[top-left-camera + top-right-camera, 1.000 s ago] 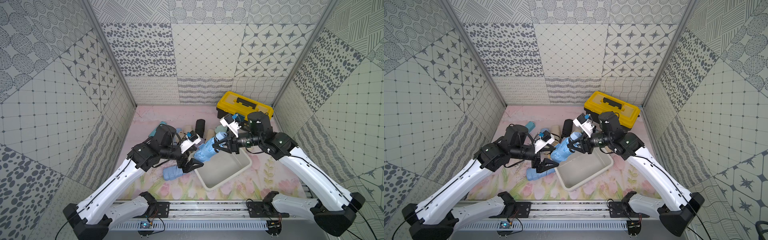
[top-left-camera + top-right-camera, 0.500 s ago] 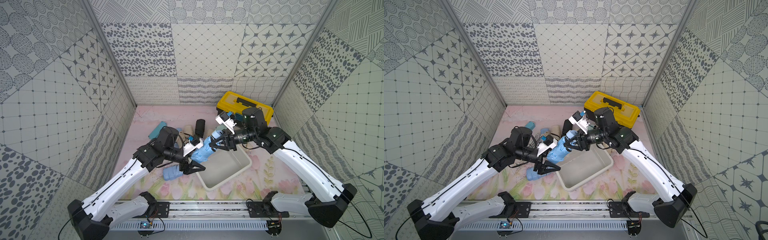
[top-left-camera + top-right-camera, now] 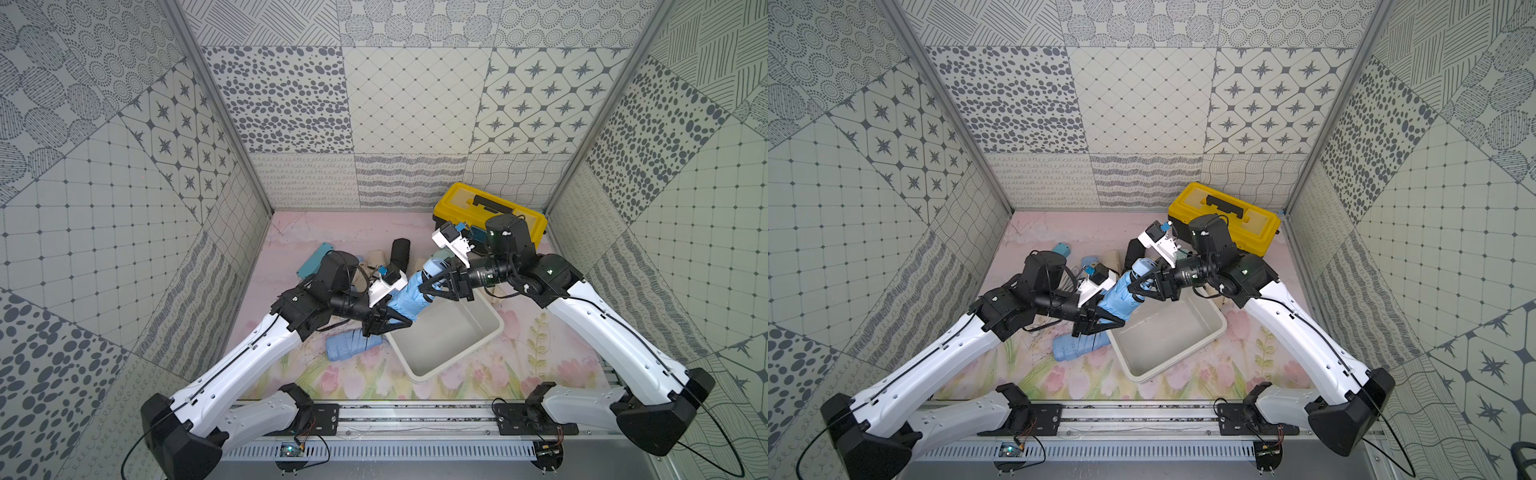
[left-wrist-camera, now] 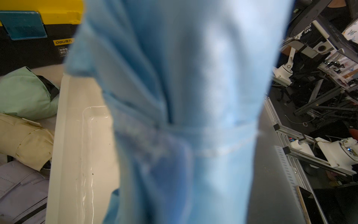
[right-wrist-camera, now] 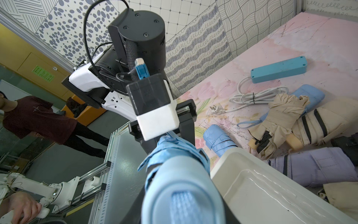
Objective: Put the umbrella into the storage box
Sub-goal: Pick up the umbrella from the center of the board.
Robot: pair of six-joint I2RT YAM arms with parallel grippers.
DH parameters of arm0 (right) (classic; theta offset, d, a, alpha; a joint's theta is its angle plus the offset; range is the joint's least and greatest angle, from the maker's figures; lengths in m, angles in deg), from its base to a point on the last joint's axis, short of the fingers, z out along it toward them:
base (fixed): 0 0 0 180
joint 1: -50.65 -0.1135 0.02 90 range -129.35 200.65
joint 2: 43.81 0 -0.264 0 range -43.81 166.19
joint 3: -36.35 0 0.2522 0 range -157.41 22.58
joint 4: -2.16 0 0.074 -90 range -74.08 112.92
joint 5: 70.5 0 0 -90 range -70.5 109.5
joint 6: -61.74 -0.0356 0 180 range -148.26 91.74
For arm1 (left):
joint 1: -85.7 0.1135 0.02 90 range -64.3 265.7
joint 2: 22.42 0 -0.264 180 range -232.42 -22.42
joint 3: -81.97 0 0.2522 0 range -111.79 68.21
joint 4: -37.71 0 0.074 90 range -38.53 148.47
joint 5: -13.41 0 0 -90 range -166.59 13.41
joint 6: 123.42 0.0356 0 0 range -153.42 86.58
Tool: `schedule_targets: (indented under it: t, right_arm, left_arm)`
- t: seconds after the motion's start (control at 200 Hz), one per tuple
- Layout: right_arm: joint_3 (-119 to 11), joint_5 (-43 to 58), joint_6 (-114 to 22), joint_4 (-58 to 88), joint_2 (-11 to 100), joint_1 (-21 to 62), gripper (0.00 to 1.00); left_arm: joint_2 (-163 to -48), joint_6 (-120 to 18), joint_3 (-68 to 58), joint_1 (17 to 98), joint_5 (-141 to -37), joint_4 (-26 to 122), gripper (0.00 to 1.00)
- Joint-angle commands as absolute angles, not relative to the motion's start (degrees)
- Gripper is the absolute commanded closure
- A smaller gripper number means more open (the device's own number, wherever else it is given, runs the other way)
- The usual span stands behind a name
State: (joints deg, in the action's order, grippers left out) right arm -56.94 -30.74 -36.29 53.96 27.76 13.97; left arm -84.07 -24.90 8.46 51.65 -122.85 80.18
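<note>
A folded light blue umbrella (image 3: 409,293) (image 3: 1121,295) hangs slanted in the air over the far left corner of the white storage box (image 3: 460,356) (image 3: 1167,336). My left gripper (image 3: 386,318) (image 3: 1096,318) is shut on its lower end; the right wrist view shows the fabric running into those jaws (image 5: 168,139). My right gripper (image 3: 430,286) (image 3: 1140,286) holds the upper end, its dark fingers close against both sides of the umbrella (image 5: 180,174). In the left wrist view the umbrella (image 4: 193,97) fills the picture and hides the fingers; the box rim (image 4: 64,116) lies beside it.
A second blue folded umbrella (image 3: 351,345) lies on the mat against the box's left side. Beige (image 5: 277,116), lilac (image 5: 313,164) and black (image 3: 400,253) umbrellas are piled behind the box. A teal power strip (image 3: 313,262) lies at the back left. The yellow toolbox (image 3: 490,208) stands at the back right.
My left gripper came in open and closed round the umbrella's lower end. My right gripper, still on the upper end, shifted slightly left and toward the back.
</note>
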Motion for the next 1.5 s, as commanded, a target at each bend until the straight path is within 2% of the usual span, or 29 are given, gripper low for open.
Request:
schedule_targets:
  t: [0.0, 0.075, 0.115, 0.265, 0.425, 0.711, 0.876, 0.976, 1.146, 1.216, 1.266, 1.386, 1.496]
  right_arm:
    - [-54.90, -25.62, -40.21, 46.03, 23.73, 13.52, 0.30]
    - [-50.15, -22.20, -44.89, 39.53, 19.05, 13.53, 0.13]
    - [-46.69, -19.77, -48.09, 35.67, 16.08, 13.54, 0.08]
    - [-30.39, -12.44, -61.87, 17.68, 7.47, 13.32, 0.07]
    - [-23.82, -7.44, -67.06, 5.50, 8.65, 9.73, 0.07]
    - [-24.28, -3.14, -68.43, -0.87, 16.23, 7.72, 0.15]
    - [-26.13, -4.47, -69.00, -4.61, 20.23, 7.68, 0.22]
    - [-28.12, -5.10, -68.66, -5.13, 22.82, 7.61, 0.29]
    - [-29.74, -5.53, -68.49, -6.81, 25.26, 7.59, 0.50]
    - [-29.99, -6.02, -68.57, -7.12, 25.77, 7.63, 0.59]
    - [-30.09, -6.16, -68.68, -7.25, 26.01, 7.59, 0.65]
    - [-30.02, -5.50, -68.72, -7.37, 25.99, 7.62, 0.77]
    - [-30.06, -3.31, -67.87, -3.81, 24.50, 8.11, 0.81]
  left_arm:
    - [-83.75, -30.99, 9.75, 51.82, -124.35, 65.89, 0.83]
    - [-83.25, -36.32, 12.18, 51.77, -122.90, 58.66, 0.84]
    - [-83.16, -40.11, 13.54, 51.77, -122.62, 53.89, 0.84]
    - [-84.08, -54.68, 19.61, 51.76, -121.08, 33.78, 0.83]
    - [-86.67, -63.29, 22.84, 51.81, -120.60, 21.77, 0.83]
    - [-88.65, -68.21, 24.95, 51.63, -119.76, 13.63, 0.83]
    - [-89.05, -69.35, 25.96, 51.62, -119.67, 11.12, 0.82]
    - [-89.02, -69.53, 26.09, 51.61, -119.97, 10.63, 0.82]
    - [-88.47, -69.71, 26.55, 51.66, -120.10, 10.28, 0.79]
    - [-87.89, -69.63, 26.96, 51.62, -120.10, 10.67, 0.75]
    - [-87.44, -69.63, 27.41, 51.62, -120.19, 10.94, 0.68]
    - [-86.06, -68.98, 28.04, 51.60, -119.92, 12.93, 0.33]
    - [-82.93, -69.20, 29.22, 51.64, -118.00, 17.29, 0.07]
